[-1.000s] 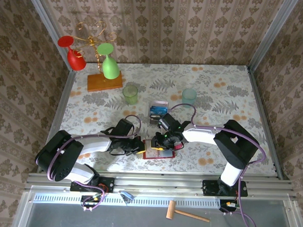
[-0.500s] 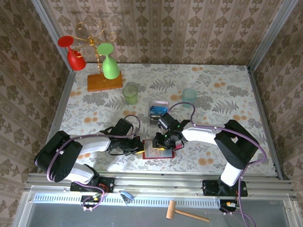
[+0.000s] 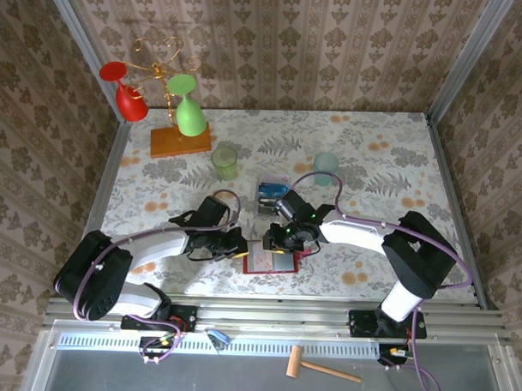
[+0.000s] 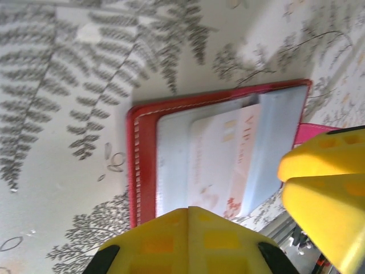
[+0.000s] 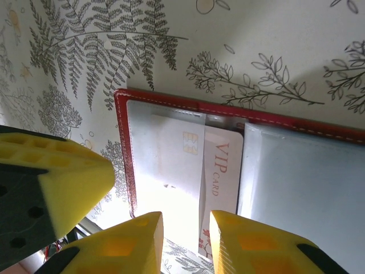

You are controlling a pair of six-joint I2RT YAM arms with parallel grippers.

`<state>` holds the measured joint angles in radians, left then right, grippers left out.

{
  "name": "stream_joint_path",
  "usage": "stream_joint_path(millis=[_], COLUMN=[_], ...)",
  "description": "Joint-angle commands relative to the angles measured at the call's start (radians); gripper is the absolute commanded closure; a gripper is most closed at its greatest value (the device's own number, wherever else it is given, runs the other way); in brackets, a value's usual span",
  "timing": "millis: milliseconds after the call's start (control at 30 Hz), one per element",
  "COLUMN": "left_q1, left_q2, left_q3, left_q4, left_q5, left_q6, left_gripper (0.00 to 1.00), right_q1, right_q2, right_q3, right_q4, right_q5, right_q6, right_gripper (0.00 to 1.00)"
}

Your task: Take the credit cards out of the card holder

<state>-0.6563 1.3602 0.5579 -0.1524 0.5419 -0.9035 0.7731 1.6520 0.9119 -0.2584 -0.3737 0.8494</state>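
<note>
The red card holder [image 3: 271, 263] lies open near the table's front edge, between both grippers. Its grey plastic pockets face up [image 4: 142, 165] [image 5: 121, 142]. A pale credit card marked VIP [image 5: 219, 165] [image 4: 219, 160] sticks partly out of one pocket toward the fold. My left gripper [image 3: 240, 248] [image 4: 190, 210] is shut, its tips hovering just above the holder's edge with nothing between them. My right gripper [image 3: 281, 245] [image 5: 186, 228] hovers low over the same pocket, jaws a little apart, with the card's lower edge showing in the gap. Whether it touches the card I cannot tell.
A clear box [image 3: 272, 196] holding blue cards stands just behind the holder. Farther back are a green cup [image 3: 224, 162], a teal cup [image 3: 325, 165] and a wooden stand [image 3: 179, 139] with a red and a green glass. The table's front rail is close.
Both wrists have shifted slightly over the holder, the left arm's elbow swinging toward the front edge. The jaws of both grippers stand as before.
</note>
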Motion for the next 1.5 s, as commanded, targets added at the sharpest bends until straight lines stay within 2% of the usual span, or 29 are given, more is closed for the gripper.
stream_joint_path(millis=[0, 467, 800, 1467], left_q1=[-0.018, -0.076, -0.076, -0.075], left_q2=[-0.001, 0.13, 0.138, 0.138], left_q3=[0.04, 0.044, 0.036, 0.014], left_q4=[-0.036, 0.035, -0.027, -0.01], left_q5=[-0.01, -0.004, -0.044, -0.05], left_q6=[0.021, 0.003, 0.035, 0.029], left_gripper=[1.0, 1.0, 1.0, 1.0], right_q1=[-0.012, -0.024, -0.026, -0.037], right_q2=[-0.017, 0.025, 0.047, 0.043], right_q3=[-0.029, -0.056, -0.068, -0.12], right_q4=[0.012, 0.056, 0.067, 0.199], right_q5=[-0.018, -0.057, -0.068, -0.146], right_q6=[0.024, 0.04, 0.04, 0.094], right_gripper=[0.72, 0.72, 0.72, 0.77])
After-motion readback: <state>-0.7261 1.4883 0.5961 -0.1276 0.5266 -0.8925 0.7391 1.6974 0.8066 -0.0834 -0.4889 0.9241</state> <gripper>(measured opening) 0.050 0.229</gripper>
